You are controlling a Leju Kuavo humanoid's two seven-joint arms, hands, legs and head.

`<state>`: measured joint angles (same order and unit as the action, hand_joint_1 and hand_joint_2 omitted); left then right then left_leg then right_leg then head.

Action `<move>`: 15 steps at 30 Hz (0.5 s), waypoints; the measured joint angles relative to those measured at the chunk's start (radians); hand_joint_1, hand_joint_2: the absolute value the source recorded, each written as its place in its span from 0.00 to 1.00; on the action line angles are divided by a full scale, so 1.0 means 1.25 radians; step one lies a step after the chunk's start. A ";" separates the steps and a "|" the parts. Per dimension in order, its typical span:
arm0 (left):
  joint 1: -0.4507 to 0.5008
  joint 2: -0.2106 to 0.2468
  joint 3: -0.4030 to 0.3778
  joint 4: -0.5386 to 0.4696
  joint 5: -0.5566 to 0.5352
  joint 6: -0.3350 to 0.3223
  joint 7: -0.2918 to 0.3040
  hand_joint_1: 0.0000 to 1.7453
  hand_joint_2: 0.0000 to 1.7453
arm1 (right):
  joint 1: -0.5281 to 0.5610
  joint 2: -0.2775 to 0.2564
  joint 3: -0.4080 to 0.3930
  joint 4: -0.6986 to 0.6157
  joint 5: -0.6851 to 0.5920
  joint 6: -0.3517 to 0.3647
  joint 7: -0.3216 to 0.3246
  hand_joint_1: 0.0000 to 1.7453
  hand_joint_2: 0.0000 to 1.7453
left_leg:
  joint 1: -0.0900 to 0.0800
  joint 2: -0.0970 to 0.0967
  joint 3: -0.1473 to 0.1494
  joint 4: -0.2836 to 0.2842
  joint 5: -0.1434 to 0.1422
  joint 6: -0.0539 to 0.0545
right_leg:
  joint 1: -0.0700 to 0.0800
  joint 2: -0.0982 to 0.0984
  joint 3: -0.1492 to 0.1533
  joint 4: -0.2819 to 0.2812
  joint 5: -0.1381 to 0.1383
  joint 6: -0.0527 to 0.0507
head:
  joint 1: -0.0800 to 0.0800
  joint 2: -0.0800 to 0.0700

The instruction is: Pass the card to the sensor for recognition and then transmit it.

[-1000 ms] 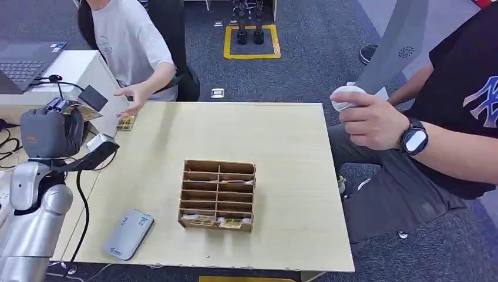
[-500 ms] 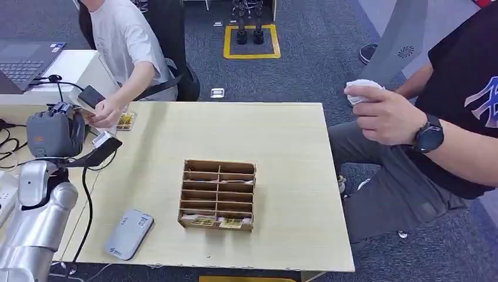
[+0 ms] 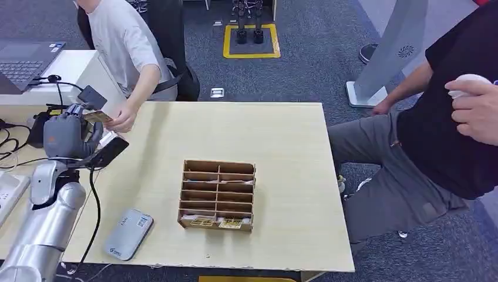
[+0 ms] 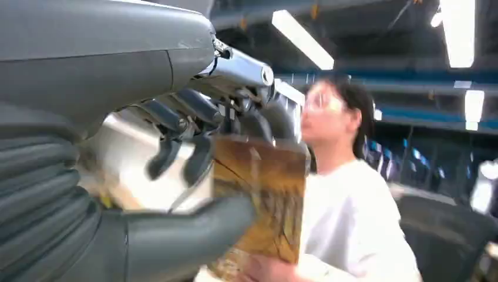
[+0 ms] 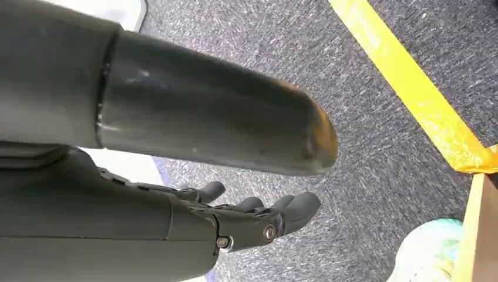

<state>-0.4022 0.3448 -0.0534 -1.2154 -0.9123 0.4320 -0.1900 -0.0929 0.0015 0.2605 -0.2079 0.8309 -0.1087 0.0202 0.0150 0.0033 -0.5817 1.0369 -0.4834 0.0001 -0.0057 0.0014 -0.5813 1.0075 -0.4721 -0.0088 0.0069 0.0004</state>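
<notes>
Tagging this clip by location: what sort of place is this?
Likely an office-style robot test lab: grey carpet with a yellow-taped floor square, a laptop on a side desk, and a light wooden table.

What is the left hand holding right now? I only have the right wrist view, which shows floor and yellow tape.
Observer: The left hand pinches a brown patterned card between thumb and fingers.
Operator: Is anyone reaching for it?
Observer: Yes. In the head view a person's hand touches the card's far end, at the table's left corner.
Operator: And where is the sensor?
Observer: A black scanner sits just beyond the left hand, on the white box.
</notes>
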 joint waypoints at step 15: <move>0.336 0.186 -0.024 -0.442 0.246 -0.361 -0.179 0.00 1.00 | 0.026 -0.013 -0.039 0.005 -0.019 -0.019 -0.017 0.00 0.00 | 0.000 0.003 0.000 -0.001 -0.003 -0.001 | 0.000 0.004 -0.001 0.001 -0.003 -0.001 | 0.000 0.000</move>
<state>0.0176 0.5779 -0.0831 -1.7683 -0.6044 -0.0198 -0.4135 -0.0599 -0.0141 0.2117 -0.2022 0.8068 -0.1324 -0.0015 0.0153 0.0071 -0.5819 1.0358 -0.4876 -0.0017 -0.0059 0.0061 -0.5826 1.0082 -0.4754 -0.0098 0.0069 0.0004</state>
